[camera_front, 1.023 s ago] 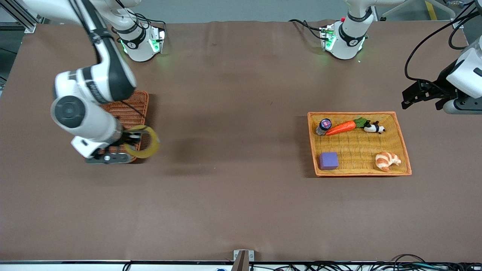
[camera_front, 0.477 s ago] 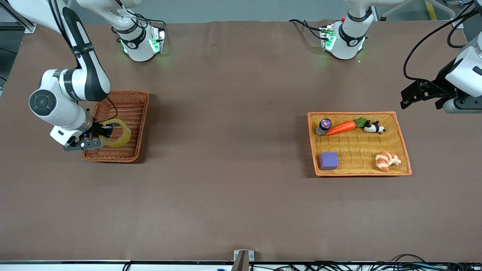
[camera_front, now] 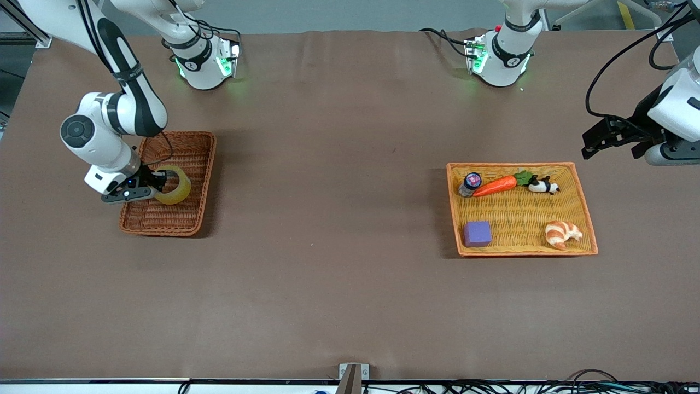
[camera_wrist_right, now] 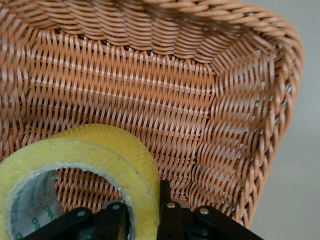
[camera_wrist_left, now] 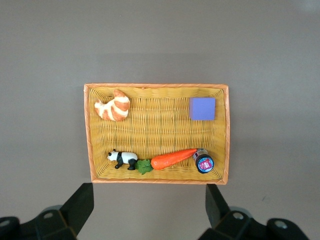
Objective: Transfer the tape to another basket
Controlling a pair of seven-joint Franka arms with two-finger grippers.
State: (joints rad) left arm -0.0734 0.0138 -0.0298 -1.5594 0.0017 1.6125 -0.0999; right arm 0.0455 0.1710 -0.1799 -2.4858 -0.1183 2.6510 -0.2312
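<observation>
The tape (camera_front: 174, 185) is being held by its band in the closed right gripper (camera_front: 155, 184), one finger inside the wide hole and one outside, as is shown in the right wrist view, where the yellowish ring (camera_wrist_right: 80, 165) is seen pinched between the dark fingers (camera_wrist_right: 169, 215). It is being kept over the inside of the basket (camera_front: 186, 219), at about mid-length; whether it is touching the woven floor cannot be told. The ring is tilted, with its hole partly facing up. Nothing else is seen lying in the basket. Well apart, toward the left arm's end of the table, a tray (camera_front: 585, 219) is holding a carrot (camera_front: 495, 185), a panda figure (camera_front: 543, 186), a small bottle (camera_front: 470, 183), a purple block (camera_front: 477, 233) and a croissant (camera_front: 562, 233). The left gripper (camera_front: 611, 143) is waiting, its fingers spread apart, in the air above the table by that tray.
</observation>
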